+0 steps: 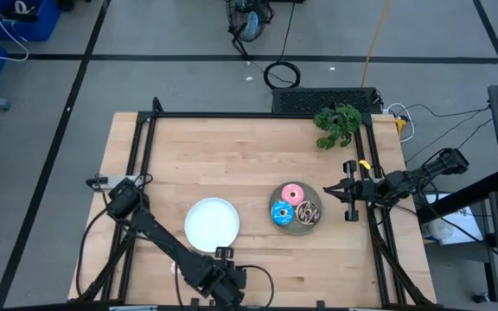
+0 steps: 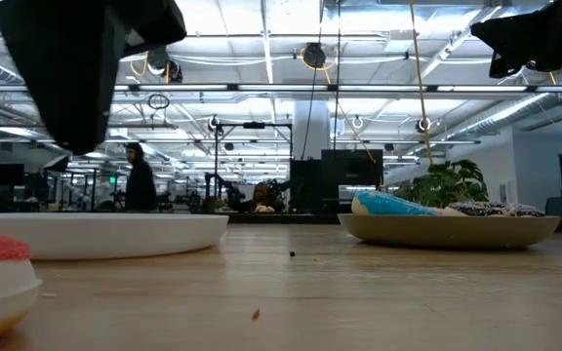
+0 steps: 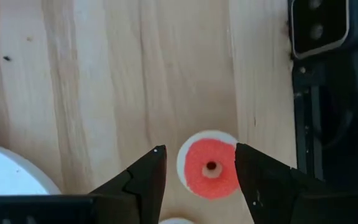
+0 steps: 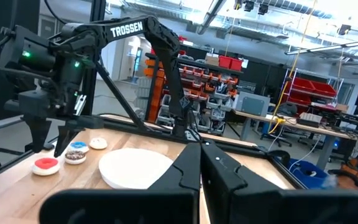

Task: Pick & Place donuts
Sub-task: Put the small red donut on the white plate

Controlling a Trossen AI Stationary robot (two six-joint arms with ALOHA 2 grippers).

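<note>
A red mini donut lies flat on the wooden table near its near edge. My left gripper hovers above it, open, one finger on either side and clear of it. The right wrist view shows the red donut with a brown, a blue and a white-pink mini donut beside it. The pink, blue and chocolate donuts lie on the grey plate. My right gripper is shut and empty, right of that plate.
A round white plate lies left of the grey plate. A green plant stands at the far right. A black frame rims the table. A person stands far off in the room.
</note>
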